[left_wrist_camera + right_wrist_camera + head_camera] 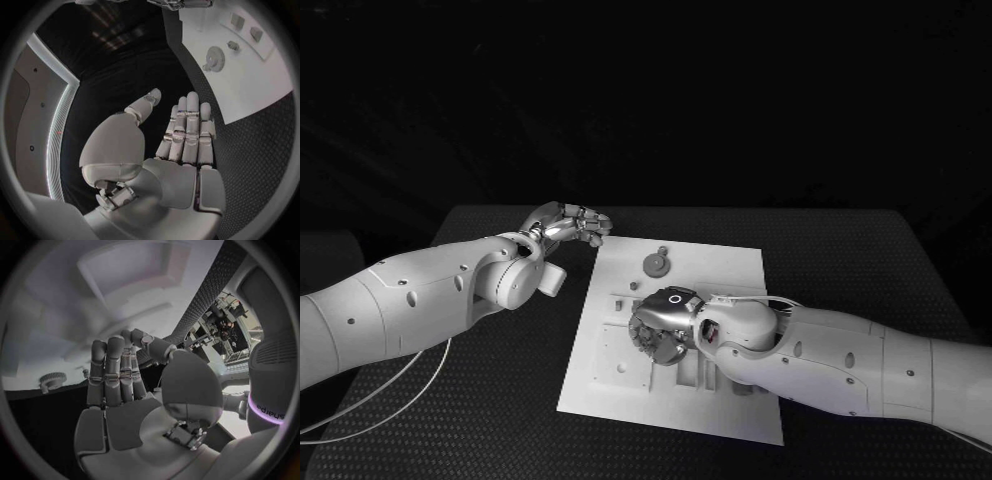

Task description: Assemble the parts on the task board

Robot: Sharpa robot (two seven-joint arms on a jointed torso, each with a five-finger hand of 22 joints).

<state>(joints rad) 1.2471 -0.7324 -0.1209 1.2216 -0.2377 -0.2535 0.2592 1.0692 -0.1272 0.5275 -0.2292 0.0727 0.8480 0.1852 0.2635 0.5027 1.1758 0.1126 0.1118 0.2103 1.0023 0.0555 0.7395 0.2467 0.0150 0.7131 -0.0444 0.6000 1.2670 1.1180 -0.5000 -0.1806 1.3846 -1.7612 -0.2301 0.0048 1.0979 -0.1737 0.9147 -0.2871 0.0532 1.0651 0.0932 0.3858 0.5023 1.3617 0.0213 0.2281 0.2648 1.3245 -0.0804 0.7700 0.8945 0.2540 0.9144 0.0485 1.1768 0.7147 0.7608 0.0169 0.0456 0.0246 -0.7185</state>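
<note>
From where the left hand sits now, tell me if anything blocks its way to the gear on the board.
Nothing visible does. The left hand hovers open off the task board's far left corner, and the gear lies on bare white board just beyond that corner. The right hand works nearer the board's middle, away from that path.

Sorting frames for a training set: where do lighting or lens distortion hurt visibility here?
Head view: dark surroundings; the white task board stands out, and the right hand covers its middle. Left wrist view: fisheye bends the board's edges; the open left hand is evenly lit. Right wrist view: the board is pale and hazy, with a gear faint.
</note>
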